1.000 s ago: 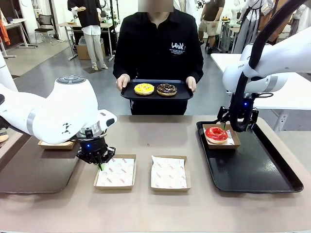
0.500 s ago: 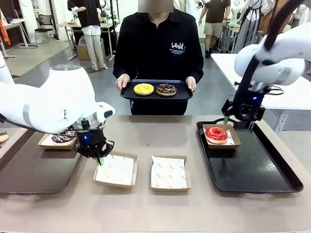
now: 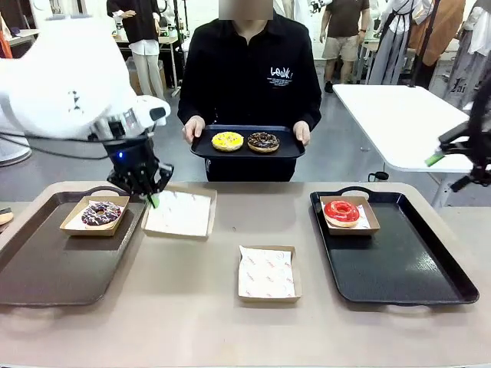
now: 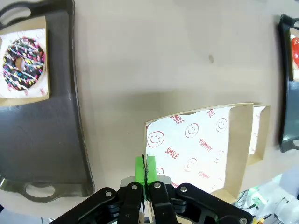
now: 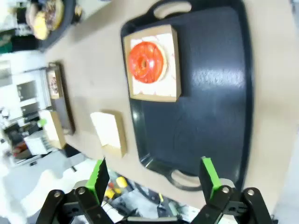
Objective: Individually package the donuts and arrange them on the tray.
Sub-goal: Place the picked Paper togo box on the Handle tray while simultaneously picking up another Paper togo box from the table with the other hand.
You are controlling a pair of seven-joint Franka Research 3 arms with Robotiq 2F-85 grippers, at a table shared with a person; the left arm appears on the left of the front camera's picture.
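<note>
My left gripper [image 3: 154, 198] [image 4: 145, 169] is shut on the edge of an empty paper-lined box [image 3: 181, 213] [image 4: 201, 144] and holds it tilted above the table, beside the left tray [image 3: 46, 264]. The sprinkled chocolate donut [image 3: 101, 212] [image 4: 23, 64] sits in its box on that tray. On the right tray [image 3: 406, 268] [image 5: 212, 102] the red donut [image 3: 341, 211] [image 5: 147, 62] lies boxed. My right gripper [image 5: 154, 179] hangs open, high above and right of it, one green pad [image 3: 434, 159] showing. The person holds a small tray [image 3: 245, 151] with the yellow donut [image 3: 227, 140] and dark chocolate donut [image 3: 263, 141].
A second empty lined box [image 3: 266, 272] [image 5: 110, 130] lies on the table's middle. The brown tabletop [image 3: 253, 215] lies between the two trays. The person stands at the far edge. A white table [image 3: 399, 115] stands behind at the right.
My left gripper has lifted the empty box off the table. My right arm rose and pulled away right from the red donut's box.
</note>
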